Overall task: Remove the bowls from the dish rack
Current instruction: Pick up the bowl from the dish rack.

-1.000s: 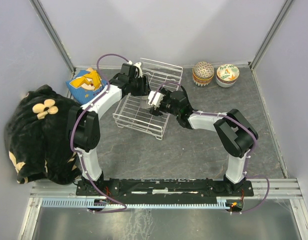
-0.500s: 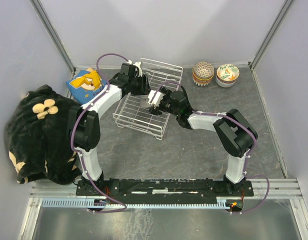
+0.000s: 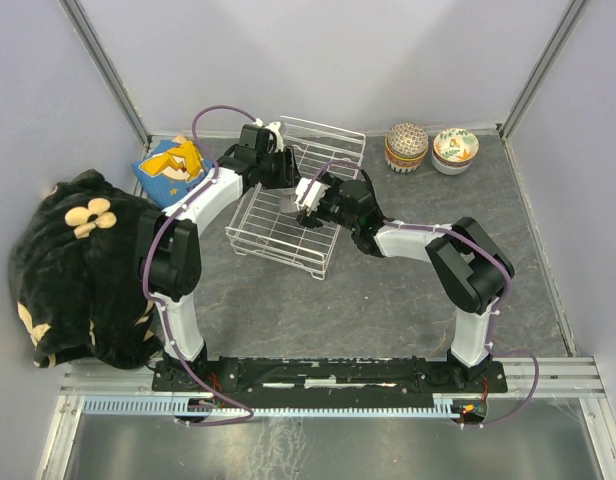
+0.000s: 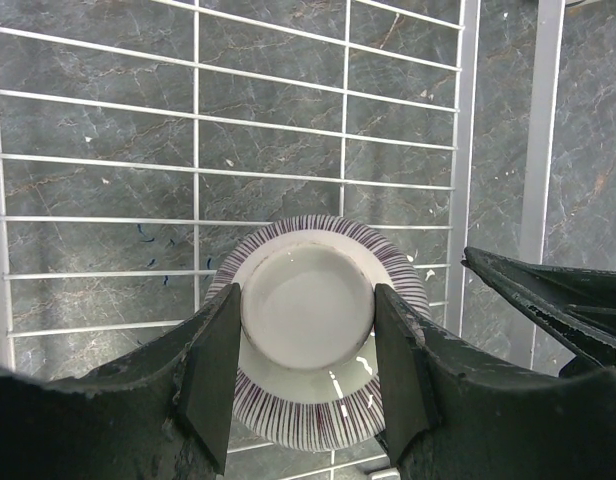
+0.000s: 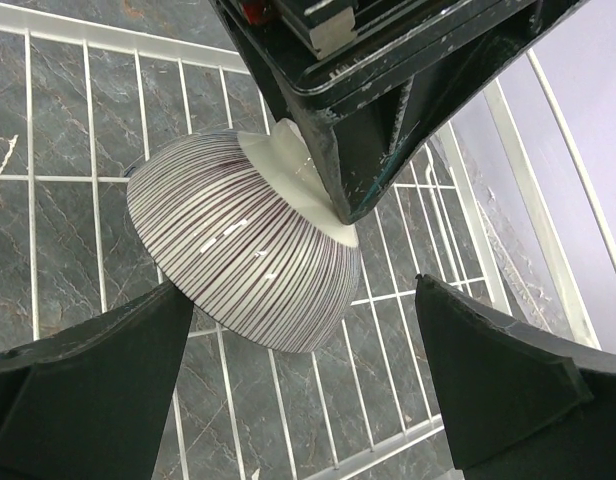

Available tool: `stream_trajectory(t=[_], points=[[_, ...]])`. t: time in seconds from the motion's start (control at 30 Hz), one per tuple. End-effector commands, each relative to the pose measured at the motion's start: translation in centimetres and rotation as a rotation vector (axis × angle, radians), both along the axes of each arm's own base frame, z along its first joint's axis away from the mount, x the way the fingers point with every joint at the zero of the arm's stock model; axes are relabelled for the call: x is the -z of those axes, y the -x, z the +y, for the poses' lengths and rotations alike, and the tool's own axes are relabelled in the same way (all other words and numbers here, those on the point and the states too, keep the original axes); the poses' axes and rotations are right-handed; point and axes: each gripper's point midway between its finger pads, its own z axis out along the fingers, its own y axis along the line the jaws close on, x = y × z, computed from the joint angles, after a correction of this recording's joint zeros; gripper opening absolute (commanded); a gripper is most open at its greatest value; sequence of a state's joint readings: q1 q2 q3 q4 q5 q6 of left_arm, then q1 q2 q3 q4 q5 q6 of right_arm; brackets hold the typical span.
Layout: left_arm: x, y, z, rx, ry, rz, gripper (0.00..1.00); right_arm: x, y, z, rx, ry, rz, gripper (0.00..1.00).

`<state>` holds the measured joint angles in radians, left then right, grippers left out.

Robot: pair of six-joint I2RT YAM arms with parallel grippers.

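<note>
Striped bowl (image 4: 308, 300): mouth down and tilted inside the dish rack (image 3: 271, 243), foot ring uppermost. The left hand (image 4: 310, 345) was clamped on that foot ring, one finger on each side. Whether the rim touched the rack wires could not be told. The right hand (image 5: 303, 300) reached in from the right with its fingers wide apart, one on either side of the striped bowl's wall; contact could not be told.

The dish rack sat on the grey counter (image 3: 388, 300), far of centre, between the two arms. Out of the rack, in the far right corner, were a dotted bowl (image 3: 406, 146) standing upright and, just beside it on the right, an upright bowl (image 3: 455, 148) showing a white inside. A black flower-print cloth bundle (image 3: 78, 265) lay at the left, with a blue and yellow item (image 3: 173, 165) on its far side.
</note>
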<state>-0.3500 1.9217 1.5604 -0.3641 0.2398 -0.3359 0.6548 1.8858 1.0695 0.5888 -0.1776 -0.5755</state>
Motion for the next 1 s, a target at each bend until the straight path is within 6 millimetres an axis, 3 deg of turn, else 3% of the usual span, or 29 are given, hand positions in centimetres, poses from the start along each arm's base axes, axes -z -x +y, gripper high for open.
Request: stream_trajectory(t=[0.0,0.97], points=[[-1.91,-0.98,-0.80,-0.007,0.063,-0.024,0.29,-4.06,-1.35,1.31,0.003,-0.083,-0.093,0.99],[-1.58,-1.16,-0.88,0.000,0.072,-0.016,0.38,-4.39,-1.66,1.66,-0.004,-0.092,-0.098,0.99]])
